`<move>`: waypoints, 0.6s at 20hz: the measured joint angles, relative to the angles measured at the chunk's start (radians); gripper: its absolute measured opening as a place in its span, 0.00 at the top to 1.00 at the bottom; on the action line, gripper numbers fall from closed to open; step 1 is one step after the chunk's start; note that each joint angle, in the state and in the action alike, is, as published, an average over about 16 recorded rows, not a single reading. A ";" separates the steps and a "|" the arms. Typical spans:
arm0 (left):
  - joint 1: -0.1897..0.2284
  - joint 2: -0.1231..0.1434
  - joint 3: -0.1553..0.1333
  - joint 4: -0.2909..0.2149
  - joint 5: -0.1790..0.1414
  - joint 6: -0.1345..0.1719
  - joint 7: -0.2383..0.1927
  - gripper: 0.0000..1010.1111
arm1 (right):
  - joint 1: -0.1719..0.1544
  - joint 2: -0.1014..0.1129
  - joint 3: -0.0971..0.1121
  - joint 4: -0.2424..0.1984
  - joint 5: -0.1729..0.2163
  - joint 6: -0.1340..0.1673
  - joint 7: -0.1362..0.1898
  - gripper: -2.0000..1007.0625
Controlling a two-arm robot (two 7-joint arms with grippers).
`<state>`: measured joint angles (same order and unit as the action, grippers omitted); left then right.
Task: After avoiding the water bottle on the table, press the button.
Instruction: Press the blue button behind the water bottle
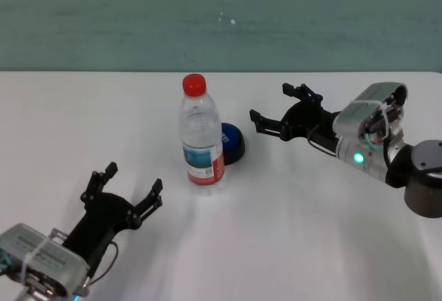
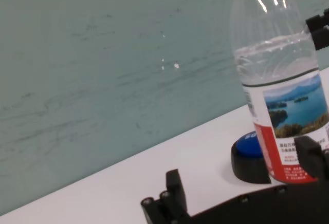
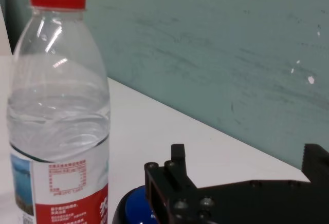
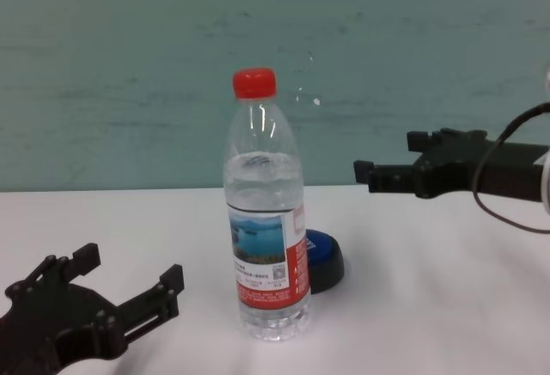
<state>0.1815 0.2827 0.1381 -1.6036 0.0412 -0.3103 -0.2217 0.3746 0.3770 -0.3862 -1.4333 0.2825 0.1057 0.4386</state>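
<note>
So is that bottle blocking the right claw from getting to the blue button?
No. The bottle stands upright on the near-left side of the button, while the right gripper, open, hovers on the button's other side. Nothing visible lies between them. The left gripper, open, does have the bottle in its way.

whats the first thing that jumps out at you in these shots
The tall clear plastic water bottle with the red cap stands upright mid-table and draws the eye first. Just behind it, partly hidden from the robot's side, sits the low blue-domed button on a black base. The right claw hangs open above the white table to the right of the button, while the left claw rests open near the front left.
</note>
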 joint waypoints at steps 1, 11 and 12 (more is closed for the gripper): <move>0.000 0.000 0.000 0.000 0.000 0.000 0.000 0.01 | 0.006 -0.003 -0.004 0.011 0.001 -0.003 0.002 0.00; 0.000 0.000 0.000 0.000 0.000 0.000 0.000 0.01 | 0.090 -0.043 -0.048 0.134 0.000 -0.034 0.037 0.00; 0.000 0.000 0.000 0.000 0.000 0.000 0.000 0.01 | 0.098 -0.047 -0.052 0.146 -0.001 -0.038 0.042 0.00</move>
<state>0.1815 0.2827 0.1381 -1.6036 0.0412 -0.3103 -0.2217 0.4731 0.3296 -0.4385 -1.2869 0.2816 0.0674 0.4803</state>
